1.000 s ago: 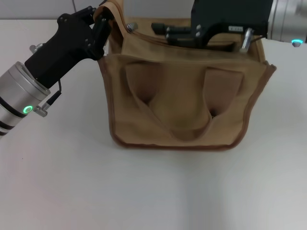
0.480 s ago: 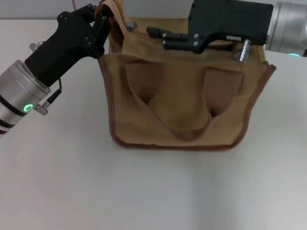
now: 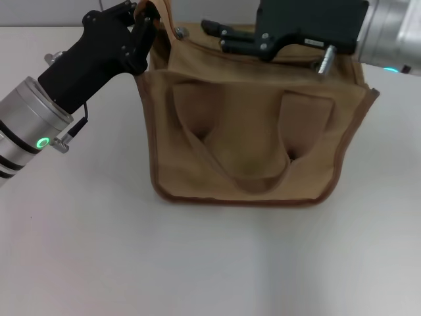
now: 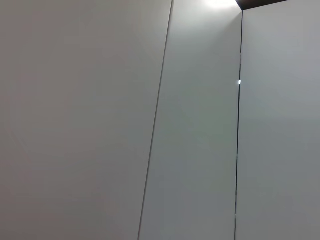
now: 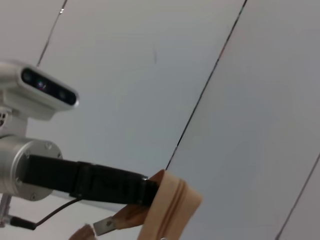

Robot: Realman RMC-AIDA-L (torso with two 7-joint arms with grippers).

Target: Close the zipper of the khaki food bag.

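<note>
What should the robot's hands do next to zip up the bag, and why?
Probably the right gripper should keep sliding along the zipper toward the end where the left gripper pinches the khaki food bag. It sits over the bag's top, near that end.

front of khaki food bag (image 3: 243, 151): open table (image 3: 197, 263) | top: both arms crowd the opening

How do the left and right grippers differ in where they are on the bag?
The left gripper pinches the strap at the khaki food bag's left top corner. The right gripper lies along the bag's top opening, pointing toward the left one. Both are black and at the bag's top.
</note>
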